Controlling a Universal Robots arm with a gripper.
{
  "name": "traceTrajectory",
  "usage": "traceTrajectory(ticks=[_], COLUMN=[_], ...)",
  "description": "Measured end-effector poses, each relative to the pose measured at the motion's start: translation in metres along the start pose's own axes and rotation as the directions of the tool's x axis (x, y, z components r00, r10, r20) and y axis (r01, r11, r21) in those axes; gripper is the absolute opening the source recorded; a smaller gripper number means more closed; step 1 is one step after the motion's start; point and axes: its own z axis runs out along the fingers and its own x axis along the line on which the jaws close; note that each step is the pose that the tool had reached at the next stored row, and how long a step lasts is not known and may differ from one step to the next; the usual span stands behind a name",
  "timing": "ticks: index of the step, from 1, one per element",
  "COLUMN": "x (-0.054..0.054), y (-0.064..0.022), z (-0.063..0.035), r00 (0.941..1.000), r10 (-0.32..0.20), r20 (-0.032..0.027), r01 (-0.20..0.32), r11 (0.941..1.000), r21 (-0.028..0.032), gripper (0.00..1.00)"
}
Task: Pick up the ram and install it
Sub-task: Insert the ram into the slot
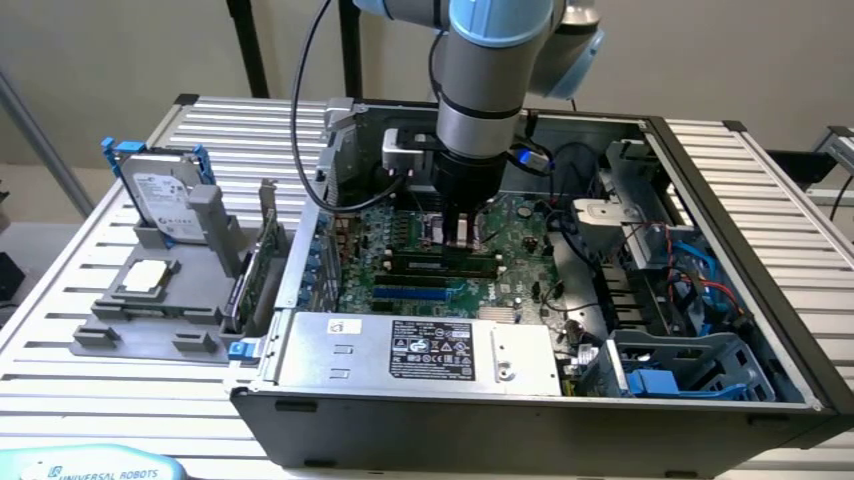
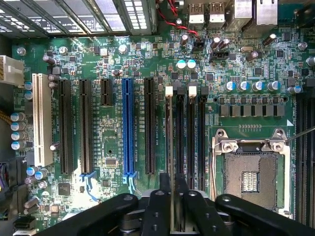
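Ram [image 2: 173, 162] stands edge-on in its slot, partly hidden between slightly parted end effector [image 2: 173, 209] fingers.

Tool [image 2: 172, 211] sits right over the memory slots [image 2: 184, 142], ram [image 2: 171, 147] standing edge-on in one, blue slot [image 2: 128, 128] and CPU socket [image 2: 251, 172] flanking.

The computer case [image 1: 534, 400] lies open on the table [image 1: 120, 400]. The motherboard [image 1: 400, 250] sits inside, the power supply [image 1: 427, 350] at its 6 o'clock. The hard drive [image 1: 167, 205] stands at the case's 9 o'clock. The gripper [image 1: 461, 235] hangs over the motherboard's slots.
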Motion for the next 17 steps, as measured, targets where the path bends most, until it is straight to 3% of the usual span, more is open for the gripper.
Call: traceTrajectory(ticks=[1,2,10,12,14,17], x=[0.000,0.000,0.000,0.000,0.000,0.000], y=[0.0000,0.0000,0.0006,0.0006,0.0006,0.0006], z=[0.0000,-0.0003,-0.0166,-0.0175,-0.0175,-0.0176], r00=[1.0000,1.0000,1.0000,1.0000,1.0000,1.0000], r10=[0.000,0.000,0.000,0.000,0.000,0.000], r20=[0.0000,-0.0001,0.0000,0.0002,0.0005,0.0002], r01=[0.000,0.000,0.000,0.000,0.000,0.000], r11=[1.0000,1.0000,1.0000,1.0000,1.0000,1.0000], r21=[0.0000,-0.0001,-0.0005,-0.0004,-0.0003,-0.0005], gripper=[0.21,0.28,0.28,0.25,0.13,0.11])
